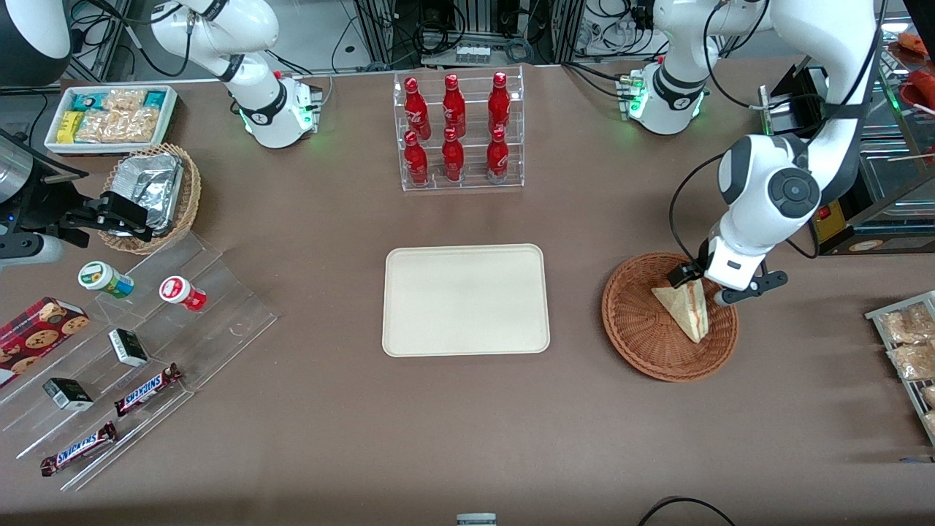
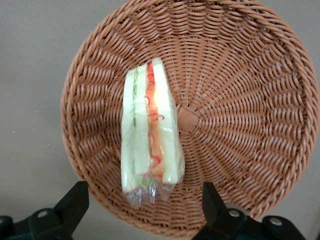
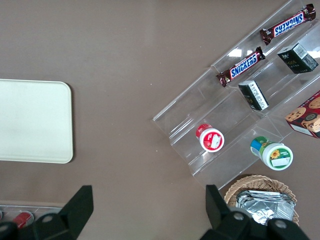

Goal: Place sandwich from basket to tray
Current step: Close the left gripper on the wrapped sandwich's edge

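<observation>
The sandwich (image 1: 690,310) (image 2: 150,130), a plastic-wrapped wedge of pale bread with red and green filling, lies in the reddish-brown woven basket (image 1: 639,329) (image 2: 250,100). My left gripper (image 1: 705,287) (image 2: 144,200) hangs open just above the sandwich's end that is farther from the front camera. Its black fingers (image 2: 75,200) stand apart on either side of that end, touching nothing. The cream tray (image 1: 465,299) (image 3: 32,120) lies bare beside the basket, toward the parked arm's end of the table.
A clear rack of red bottles (image 1: 458,131) stands farther from the front camera than the tray. A clear stepped stand (image 1: 139,351) with snacks, a tan basket of foil packets (image 1: 153,193) and a white bin (image 1: 109,117) are at the parked arm's end. A wire rack of packets (image 1: 909,351) sits near the basket.
</observation>
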`<state>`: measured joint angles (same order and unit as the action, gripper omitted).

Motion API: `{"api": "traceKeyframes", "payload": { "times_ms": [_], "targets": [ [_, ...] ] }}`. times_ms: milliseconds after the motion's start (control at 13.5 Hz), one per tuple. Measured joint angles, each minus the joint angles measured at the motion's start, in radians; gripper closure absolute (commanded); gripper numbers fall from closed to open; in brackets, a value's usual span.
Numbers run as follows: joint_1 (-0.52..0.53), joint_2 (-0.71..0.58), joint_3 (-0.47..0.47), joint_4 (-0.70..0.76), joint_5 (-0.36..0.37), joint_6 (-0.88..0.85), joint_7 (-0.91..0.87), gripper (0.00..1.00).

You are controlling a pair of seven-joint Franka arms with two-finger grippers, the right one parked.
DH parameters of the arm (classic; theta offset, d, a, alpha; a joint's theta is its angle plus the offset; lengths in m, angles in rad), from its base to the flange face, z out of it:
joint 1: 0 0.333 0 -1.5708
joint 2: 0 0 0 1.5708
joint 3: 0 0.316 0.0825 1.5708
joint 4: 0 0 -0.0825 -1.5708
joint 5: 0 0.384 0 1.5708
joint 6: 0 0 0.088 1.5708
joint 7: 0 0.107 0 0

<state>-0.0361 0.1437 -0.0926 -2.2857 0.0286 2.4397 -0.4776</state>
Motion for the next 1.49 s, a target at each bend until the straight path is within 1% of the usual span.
{"api": "traceKeyframes", "payload": {
  "times_ms": [74, 149, 223, 372, 446, 520, 892, 1041, 1264, 1486],
  "targets": [
    [0.0, 0.014, 0.001, -0.002, 0.0, 0.024, -0.001, 0.1],
    [0.001, 0.026, 0.004, -0.003, 0.0, 0.044, -0.001, 0.24],
    [0.001, 0.036, 0.007, -0.003, 0.0, 0.055, -0.002, 0.47],
    [0.002, 0.041, 0.012, -0.005, 0.0, 0.058, -0.006, 0.77],
    [0.006, 0.041, 0.014, -0.008, 0.0, 0.058, -0.009, 0.95],
    [0.016, 0.041, 0.014, -0.01, 0.0, 0.058, -0.011, 1.0],
    [0.034, 0.03, 0.013, -0.011, 0.0, 0.052, -0.01, 1.0],
    [0.034, 0.007, 0.008, -0.007, 0.0, 0.019, -0.009, 1.0],
    [0.034, -0.03, -0.005, 0.038, 0.0, -0.09, -0.008, 1.0],
    [0.034, -0.046, -0.039, 0.17, 0.0, -0.296, -0.008, 1.0]
  ]
}}
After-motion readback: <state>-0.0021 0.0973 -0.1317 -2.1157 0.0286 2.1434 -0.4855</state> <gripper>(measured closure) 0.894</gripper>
